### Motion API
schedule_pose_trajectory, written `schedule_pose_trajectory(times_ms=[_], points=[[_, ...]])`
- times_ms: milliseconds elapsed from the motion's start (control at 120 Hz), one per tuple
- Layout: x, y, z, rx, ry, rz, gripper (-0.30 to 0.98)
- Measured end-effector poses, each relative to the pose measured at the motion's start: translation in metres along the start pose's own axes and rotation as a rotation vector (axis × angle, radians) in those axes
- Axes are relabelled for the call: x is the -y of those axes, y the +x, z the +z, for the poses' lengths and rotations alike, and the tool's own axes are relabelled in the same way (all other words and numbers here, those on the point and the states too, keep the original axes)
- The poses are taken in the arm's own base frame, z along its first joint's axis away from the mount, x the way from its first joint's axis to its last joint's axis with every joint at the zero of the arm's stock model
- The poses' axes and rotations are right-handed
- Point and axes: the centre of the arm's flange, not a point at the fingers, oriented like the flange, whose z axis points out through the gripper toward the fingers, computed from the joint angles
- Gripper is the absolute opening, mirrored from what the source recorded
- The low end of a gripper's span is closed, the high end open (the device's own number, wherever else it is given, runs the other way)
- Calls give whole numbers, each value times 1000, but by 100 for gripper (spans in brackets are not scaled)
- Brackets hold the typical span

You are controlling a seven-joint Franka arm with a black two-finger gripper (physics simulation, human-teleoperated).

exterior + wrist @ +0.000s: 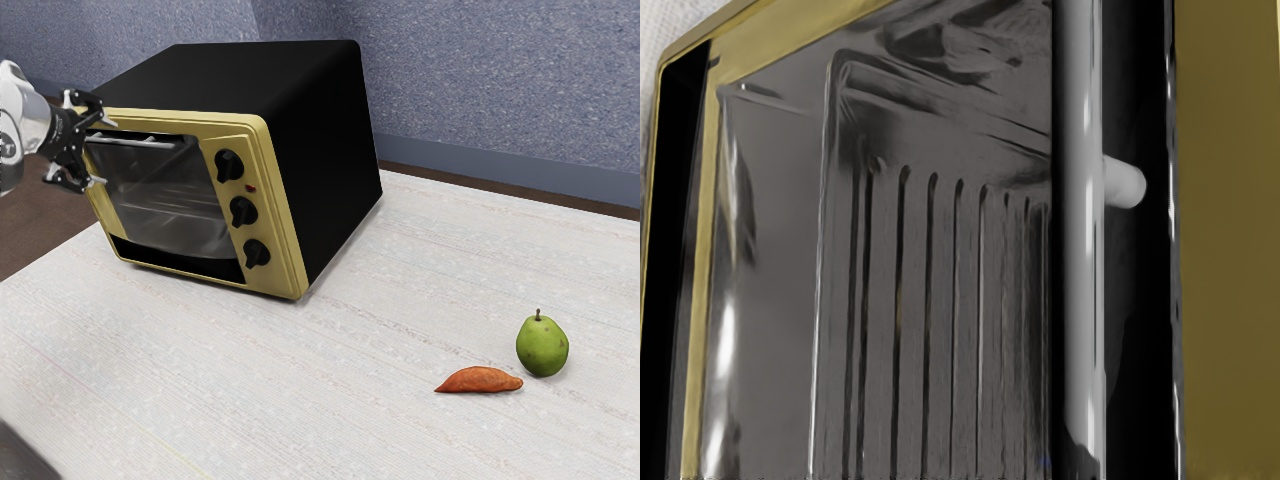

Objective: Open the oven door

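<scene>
My gripper (pixel 102 152) is at the left end of the oven's front in the exterior view. Its two fingers stand wide apart, one above the other, with nothing held between them. The gold-framed black oven (pixel 325 150) has a glass door (pixel 165 195), which looks shut within the frame. A thin silver handle (pixel 142 140) runs along the door's upper edge, close to the fingers. In the wrist view, the round handle bar (pixel 1080 250) crosses in front of the dark door glass (pixel 940 300), with a short mounting post beside it.
Three black knobs (pixel 243 211) line the oven's front beside the door. Far from the gripper, an orange sweet potato (pixel 480 380) and a green pear (pixel 543 347) lie on the pale table (pixel 330 400). A blue-grey wall (pixel 500 80) rises behind.
</scene>
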Motion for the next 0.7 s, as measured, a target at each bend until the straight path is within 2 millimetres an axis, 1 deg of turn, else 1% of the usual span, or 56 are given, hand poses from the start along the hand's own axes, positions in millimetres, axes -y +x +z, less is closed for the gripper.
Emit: schedule_pose_trajectory(times_ms=[192,500,633,700], points=[[7,-7,11,10,11,-11,68],[15,-7,21,16,22,-35,68],[31,-7,14,11,32,-53,68],[54,-4,-1,-9,48,-66,68]])
